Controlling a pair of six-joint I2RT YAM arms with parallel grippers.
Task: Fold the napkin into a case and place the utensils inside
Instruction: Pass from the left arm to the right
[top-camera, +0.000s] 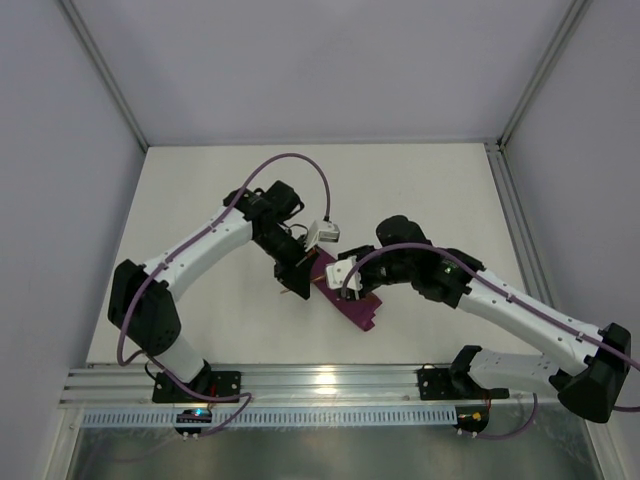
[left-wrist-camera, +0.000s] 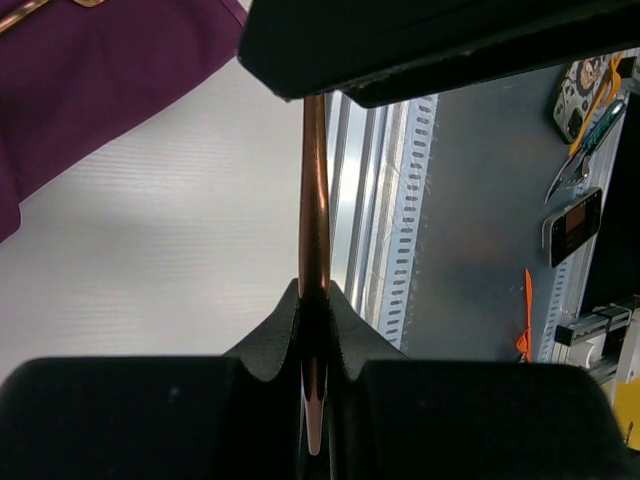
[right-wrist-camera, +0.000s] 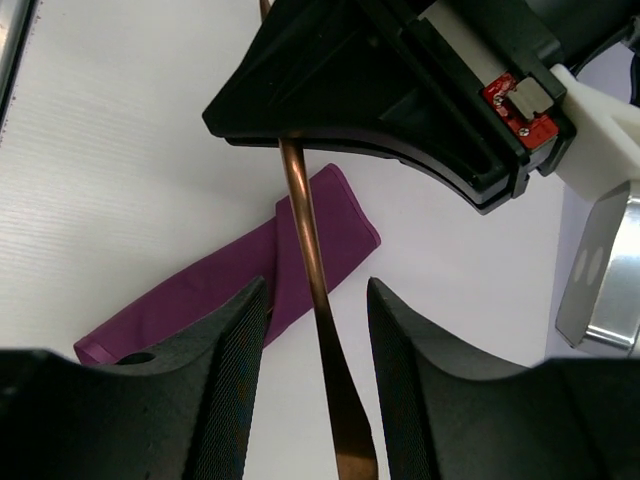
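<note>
Two robot grippers meet over a white table (top-camera: 200, 200), just beyond the ribbed aluminium rail (top-camera: 320, 380) along its near edge. Nearest lies the narrow, flat, plum-purple cloth case (top-camera: 350, 305), the napkin folded into a strip that slants from near right to far left at the table's middle. Just left of its far end, the left gripper (left-wrist-camera: 313, 300) has its jaws pressed tight on a slim copper-brown utensil (right-wrist-camera: 300, 200), held edge-on close to one end. Whether it is the fork or the knife cannot be told. The right gripper (right-wrist-camera: 315, 290) straddles the same shaft with its jaws spread. Its ribbed fingers (right-wrist-camera: 235, 370) stand clear on either side, and the utensil's broader end hangs between them. A second copper-brown utensil (left-wrist-camera: 20, 15) shows against the purple cloth at the corner of the left wrist view; how deep it sits in the fold is not visible.

The held utensil looks light, stiff and smooth, so it is likely to pivot or slip in hard jaws. A hold across its flat faces at mid-shaft appears safest. The cloth is soft and limp and would probably bunch or unfold if nudged. It seems best taken by a top-layer edge at the pocket's mouth.
</note>
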